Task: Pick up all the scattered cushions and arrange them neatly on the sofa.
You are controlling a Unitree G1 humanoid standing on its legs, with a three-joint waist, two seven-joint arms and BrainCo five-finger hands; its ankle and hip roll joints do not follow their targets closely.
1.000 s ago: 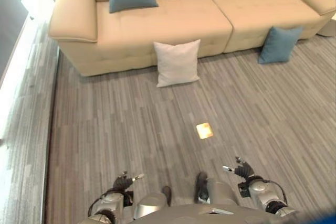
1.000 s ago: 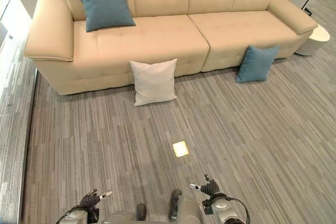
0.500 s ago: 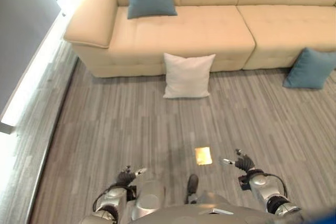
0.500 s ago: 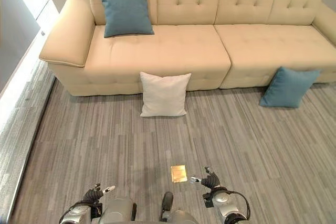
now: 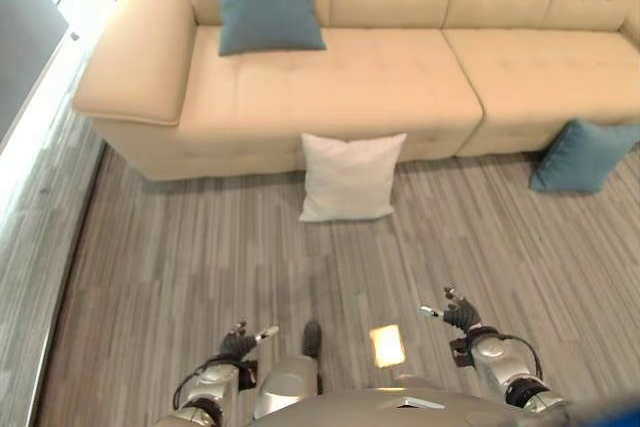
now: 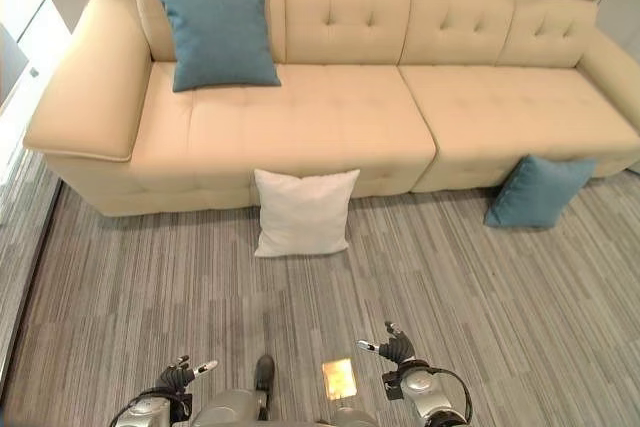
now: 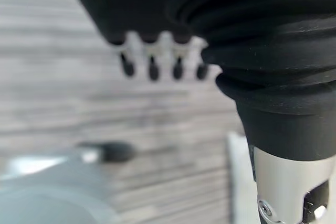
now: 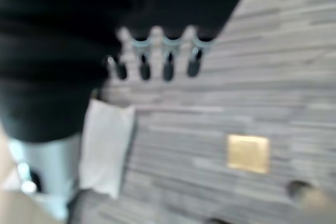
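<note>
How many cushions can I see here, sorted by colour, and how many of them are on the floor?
Teal cushions: 2, one on the sofa seat, one on the floor leaning on the sofa front
White cushions: 1, on the floor leaning on the sofa front
Total: 3 cushions, 2 of them on the floor

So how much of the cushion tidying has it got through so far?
Barely begun. One blue cushion already leans against the sofa backrest at its left end. Nothing is in hand: the left hand and right hand are low, open and empty. Left to do: the white cushion propped on the floor against the sofa front, and a second blue cushion on the floor further right.
</note>
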